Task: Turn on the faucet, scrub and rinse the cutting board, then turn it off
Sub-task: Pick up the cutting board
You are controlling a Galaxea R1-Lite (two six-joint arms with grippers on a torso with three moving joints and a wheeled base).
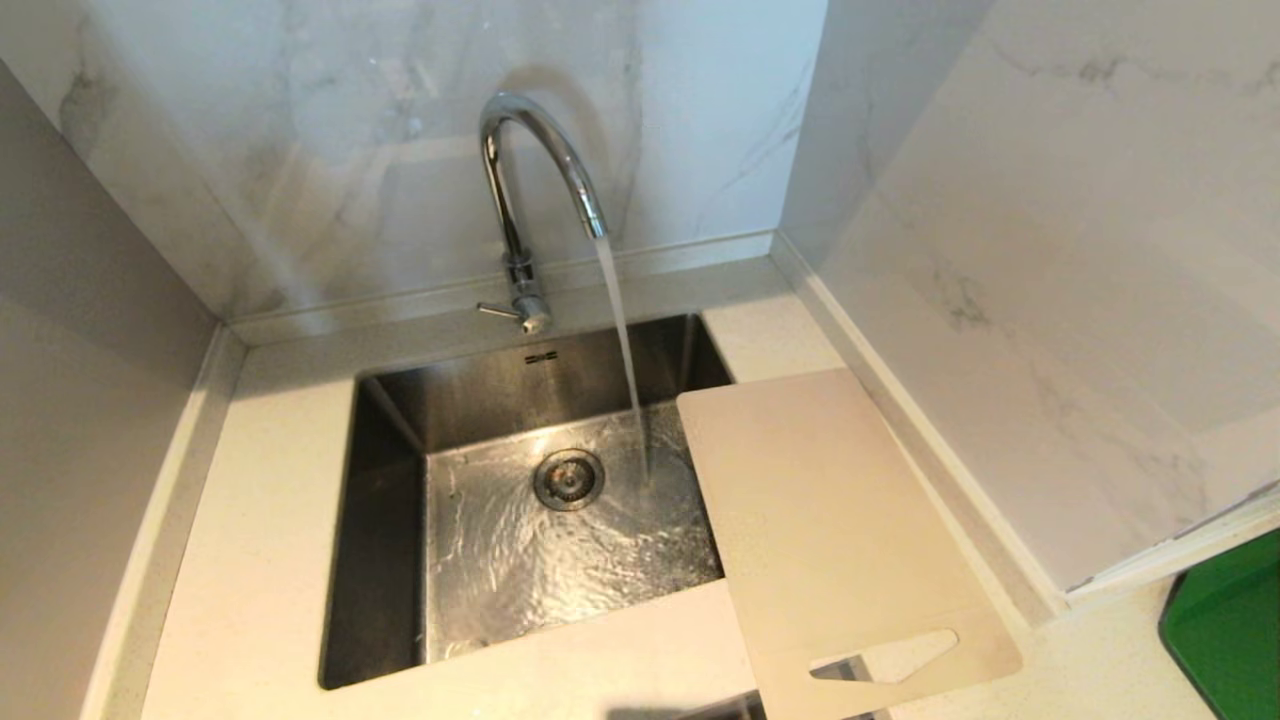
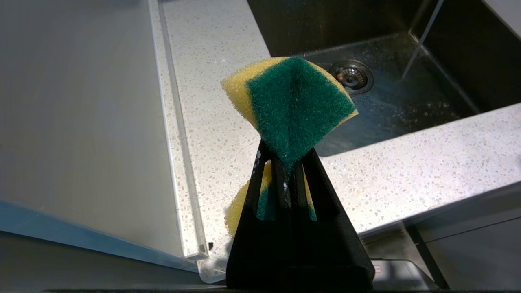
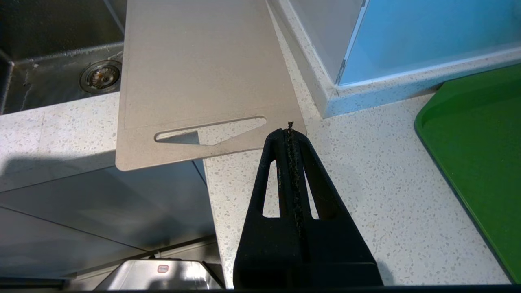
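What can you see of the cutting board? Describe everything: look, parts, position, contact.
The cutting board is a thin, cream-white rectangle, apparently plastic, with rounded corners and a long handle slot at its near end. It lies flat on the counter, overlapping the sink's right edge; its handle end overhangs the counter front. The running water misses it.

Neither arm shows in the head view, and there the green tray (image 1: 1225, 630) is cut off by the right and bottom edges. In the left wrist view the sponge (image 2: 291, 112) is partly hidden where the left gripper (image 2: 287, 162) pinches it. The cutting board (image 3: 199, 77) runs off the top of the right wrist view, its far end unseen.
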